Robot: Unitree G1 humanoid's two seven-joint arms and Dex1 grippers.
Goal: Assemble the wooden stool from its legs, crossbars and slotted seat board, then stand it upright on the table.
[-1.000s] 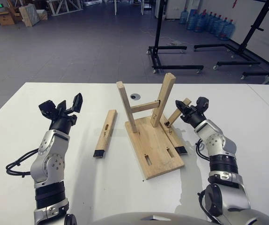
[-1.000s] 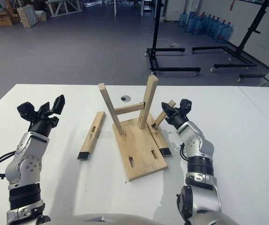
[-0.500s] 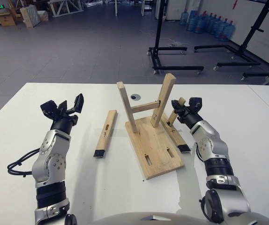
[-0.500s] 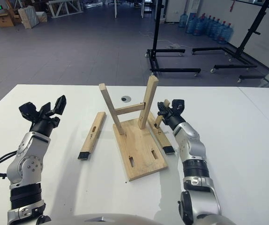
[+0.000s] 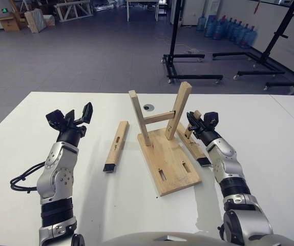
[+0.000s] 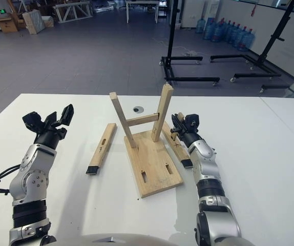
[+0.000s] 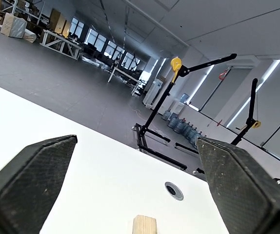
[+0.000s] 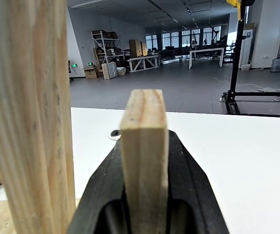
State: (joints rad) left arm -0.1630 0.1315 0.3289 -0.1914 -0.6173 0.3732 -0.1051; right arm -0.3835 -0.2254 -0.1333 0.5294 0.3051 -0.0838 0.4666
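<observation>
Over to the right end effector (image 5: pixel 200 122): it is clamped on a short crossbar (image 5: pixel 189 131). The right wrist view shows the grip up close, with the wood squeezed between both black fingers (image 8: pixel 103 195) and its end grain poking out past them. Just beside this end effector, to its left, stands the nearer upright leg (image 5: pixel 178 110). That leg is joined by a fitted crossbar (image 5: pixel 157 117) to the farther upright leg (image 5: pixel 138 118). Both legs are planted in the seat board (image 5: pixel 170 161), which lies flat on the table (image 5: pixel 270 154). Below the right end effector a spare leg (image 5: pixel 194 149) lies along the board's edge.

The left end effector (image 5: pixel 70 117) hangs above the table, well apart from the stool, fingers spread wide. Its wrist view looks out between the fingers to a table grommet (image 7: pixel 173 190). To its right lies a loose leg (image 5: pixel 115 146).

As for writing, there are small dark marks on both lying legs and a green sign (image 5: pixel 5 10) far back, all too small to read.
</observation>
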